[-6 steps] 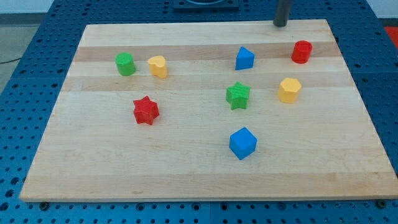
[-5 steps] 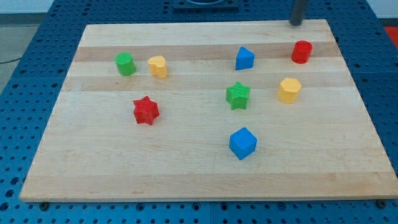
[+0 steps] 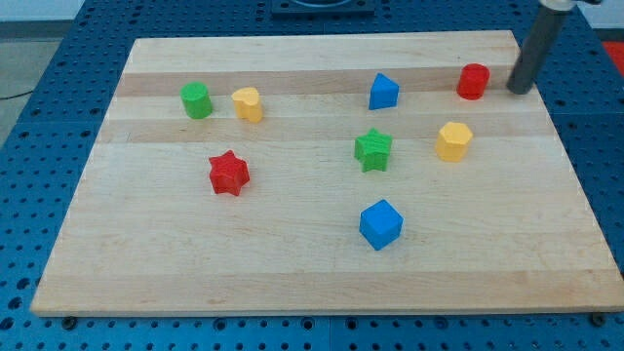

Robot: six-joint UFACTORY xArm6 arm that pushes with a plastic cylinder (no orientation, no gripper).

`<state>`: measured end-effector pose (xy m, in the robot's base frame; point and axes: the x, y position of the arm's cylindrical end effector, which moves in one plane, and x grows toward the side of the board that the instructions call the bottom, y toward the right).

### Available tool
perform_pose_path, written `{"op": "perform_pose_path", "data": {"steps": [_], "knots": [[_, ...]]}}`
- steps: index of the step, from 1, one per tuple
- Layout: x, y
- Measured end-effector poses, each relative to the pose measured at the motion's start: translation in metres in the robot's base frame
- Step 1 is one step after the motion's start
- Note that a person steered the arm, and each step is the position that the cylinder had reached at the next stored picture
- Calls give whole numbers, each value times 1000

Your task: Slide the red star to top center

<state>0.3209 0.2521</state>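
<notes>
The red star (image 3: 229,173) lies on the wooden board (image 3: 292,263) at the view's left of centre, below the yellow block (image 3: 248,103). My tip (image 3: 516,91) is at the board's upper right edge, just right of the red cylinder (image 3: 474,81) and apart from it. It is far from the red star, across the board.
A green cylinder (image 3: 196,99) sits at the upper left beside the yellow block. A blue block (image 3: 383,92) is at the upper middle, a green star (image 3: 372,149) in the middle, a yellow hexagonal block (image 3: 453,140) right of it, and a blue cube (image 3: 380,224) lower down.
My tip has moved right and down along the board's top right, from above the top edge to beside the red cylinder. No block has moved.
</notes>
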Motion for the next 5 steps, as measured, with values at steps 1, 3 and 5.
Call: {"op": "perform_pose_path", "data": {"steps": [1,3,5], "knots": [[4,-15],[-21,-81],[-38,-150]]}}
